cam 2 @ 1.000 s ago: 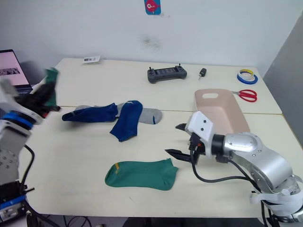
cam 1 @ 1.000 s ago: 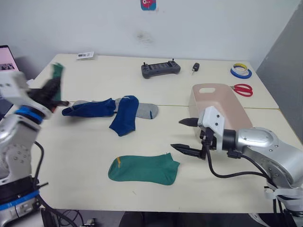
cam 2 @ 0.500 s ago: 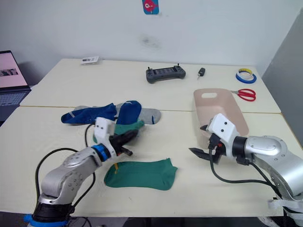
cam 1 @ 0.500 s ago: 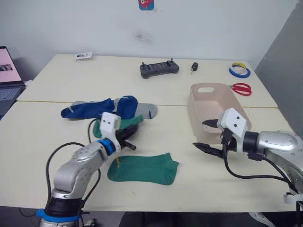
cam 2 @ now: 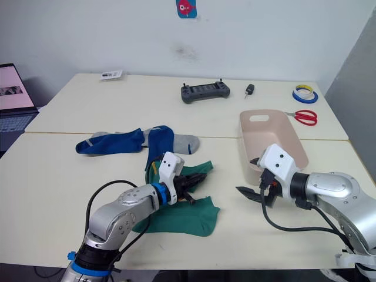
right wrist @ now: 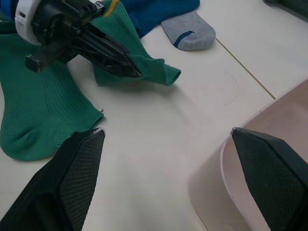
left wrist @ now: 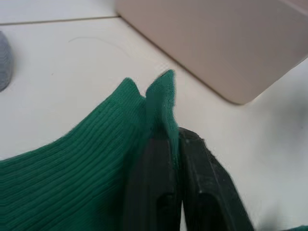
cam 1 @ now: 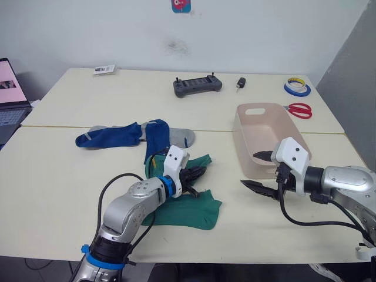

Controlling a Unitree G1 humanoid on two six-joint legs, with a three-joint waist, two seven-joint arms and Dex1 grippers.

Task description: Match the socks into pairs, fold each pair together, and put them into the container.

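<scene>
The pale cream tabletop [cam 1: 70,194] carried everything. The pinkish-beige rounded rectangular plastic bin [cam 1: 262,120] stood on the right, apparently empty. Two royal blue ankle socks [cam 1: 111,134] lay at centre left over a grey sock with a blue mark [cam 1: 184,137]. One flat green ribbed sock [cam 1: 197,212] lay near centre; the second green ribbed sock [cam 1: 197,162] was clenched at its edge in the left gripper [cam 1: 194,176], partly over the flat one. The right gripper [cam 1: 261,173] hung spread and empty at the front edge of the bin. Judgement: the socks are light, limp, unbreakable, and will drape, so pinch near cuff or toe. The left wrist view showed the fingers [left wrist: 159,159] shut on a thin fold of knit; the right wrist view showed the drooping sock tip.
</scene>
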